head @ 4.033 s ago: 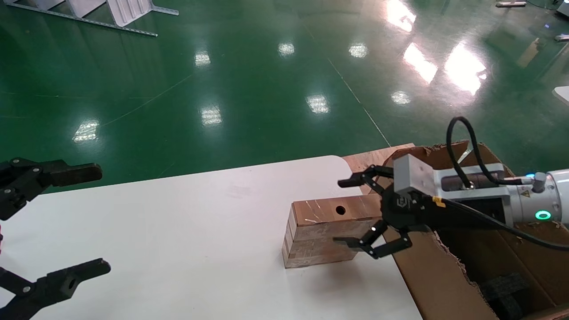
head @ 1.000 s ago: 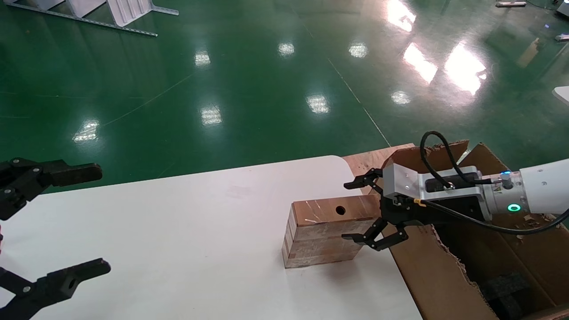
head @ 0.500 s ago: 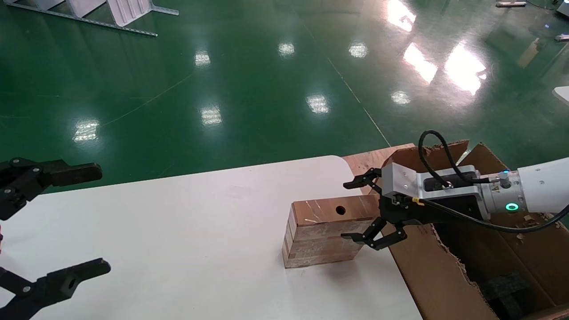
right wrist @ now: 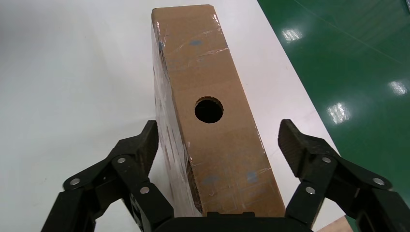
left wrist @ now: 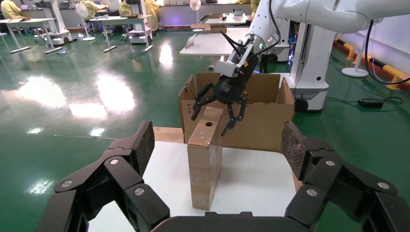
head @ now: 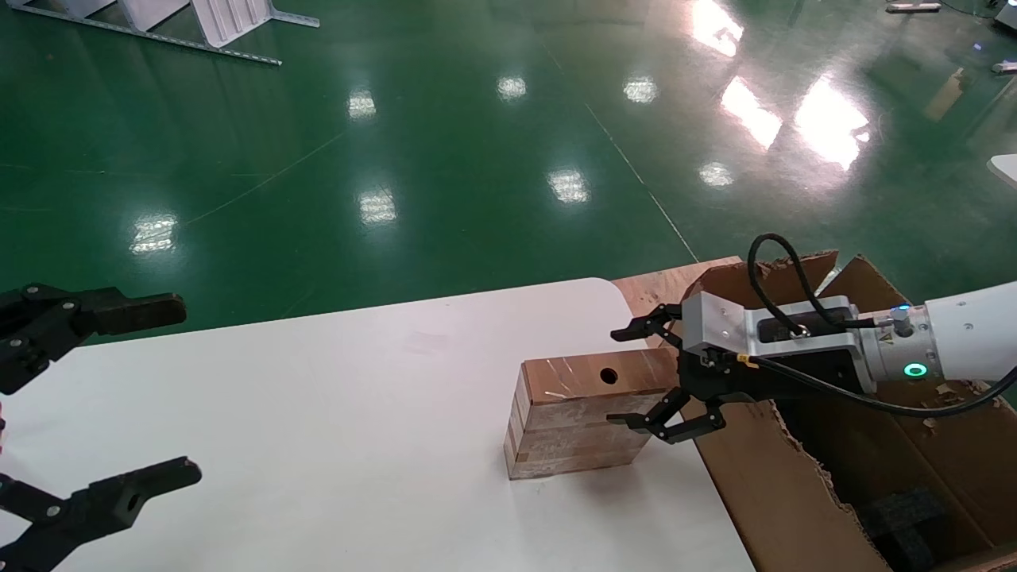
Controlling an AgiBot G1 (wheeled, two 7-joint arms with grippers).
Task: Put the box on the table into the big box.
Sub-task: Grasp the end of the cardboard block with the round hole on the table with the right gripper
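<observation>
The small taped brown box (head: 584, 417) stands on edge on the white table (head: 318, 413), its round black hole facing up. It also shows in the right wrist view (right wrist: 212, 130) and in the left wrist view (left wrist: 205, 154). My right gripper (head: 624, 375) is open and straddles the box's end nearest the big box, one finger on each side (right wrist: 218, 133), neither pressing on it. The big box (head: 794, 492) stands just right of the table, with dark foam inside. My left gripper (head: 187, 389) is open and empty at the table's far left.
A brown wooden board (head: 659, 286) lies behind the table's rounded corner, beside the big box's flaps. Green shiny floor lies beyond the table. My right arm and its white base (left wrist: 314, 58) stand behind the big box in the left wrist view.
My right gripper has come down and its fingers have drawn in slightly around the box's end. The box and my left arm have stayed put.
</observation>
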